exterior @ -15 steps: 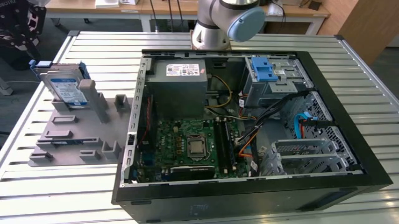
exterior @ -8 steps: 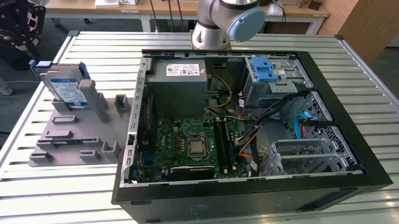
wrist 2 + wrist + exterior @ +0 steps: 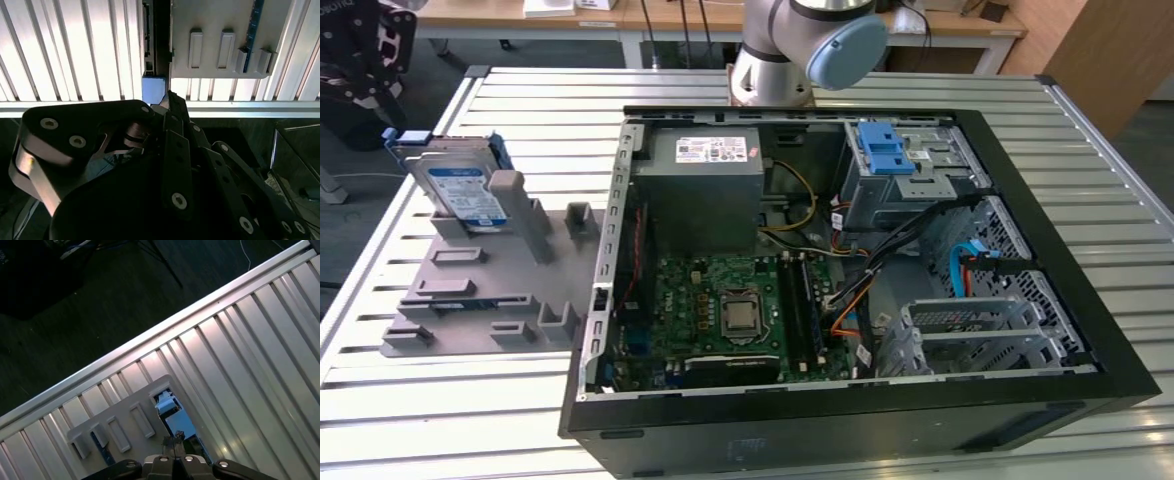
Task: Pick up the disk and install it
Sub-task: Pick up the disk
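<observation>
Silver and blue, the disk [image 3: 460, 190] is standing on edge in the grey holder [image 3: 480, 290] at the exterior view's left, outside the case [image 3: 1067, 230], with nothing touching it. My gripper [image 3: 174, 439] is hanging apart from it, looking down over the slatted table [image 3: 260, 340]. My fingers [image 3: 176, 107] are looking pressed together, gripping nothing. In the second wrist view I'm seeing the blue frame [image 3: 153, 88] just past my tips. Risk, as I'm judging it: coming down closed, or off-line with that thin edge, I'd be striking the frame and rocking the disk in its slot. A grip on the blue plastic alone might slip.
</observation>
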`<state>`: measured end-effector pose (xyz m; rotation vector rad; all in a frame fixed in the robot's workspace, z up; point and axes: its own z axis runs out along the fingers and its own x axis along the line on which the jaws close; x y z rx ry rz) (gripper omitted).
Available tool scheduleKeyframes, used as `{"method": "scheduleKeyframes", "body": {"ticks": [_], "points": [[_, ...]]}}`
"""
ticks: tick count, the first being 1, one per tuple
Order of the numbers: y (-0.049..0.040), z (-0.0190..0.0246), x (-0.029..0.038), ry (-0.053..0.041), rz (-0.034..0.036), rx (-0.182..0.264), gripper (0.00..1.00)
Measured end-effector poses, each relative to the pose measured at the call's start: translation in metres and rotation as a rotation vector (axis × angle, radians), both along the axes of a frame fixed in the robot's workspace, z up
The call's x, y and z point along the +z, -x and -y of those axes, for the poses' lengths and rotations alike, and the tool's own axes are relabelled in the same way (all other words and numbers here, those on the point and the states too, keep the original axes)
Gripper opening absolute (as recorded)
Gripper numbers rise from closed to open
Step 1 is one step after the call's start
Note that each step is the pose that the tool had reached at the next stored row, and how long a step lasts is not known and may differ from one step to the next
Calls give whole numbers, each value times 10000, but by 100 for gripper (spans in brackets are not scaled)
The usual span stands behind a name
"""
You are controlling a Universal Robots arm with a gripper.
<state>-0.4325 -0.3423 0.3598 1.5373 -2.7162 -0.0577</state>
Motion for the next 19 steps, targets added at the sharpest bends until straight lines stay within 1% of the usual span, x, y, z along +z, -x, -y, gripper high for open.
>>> {"method": "scheduleKeyframes", "body": {"ticks": [2, 9, 11, 13, 19], "points": [[0, 0, 0, 0, 1, 229, 11], [0, 0, 0, 0, 0, 1297, 11], [0, 0, 0, -1, 1, 1539, 11], [0, -1, 1, -55, 2, 1692, 11], [0, 0, 0, -61, 5, 1748, 11]]}}
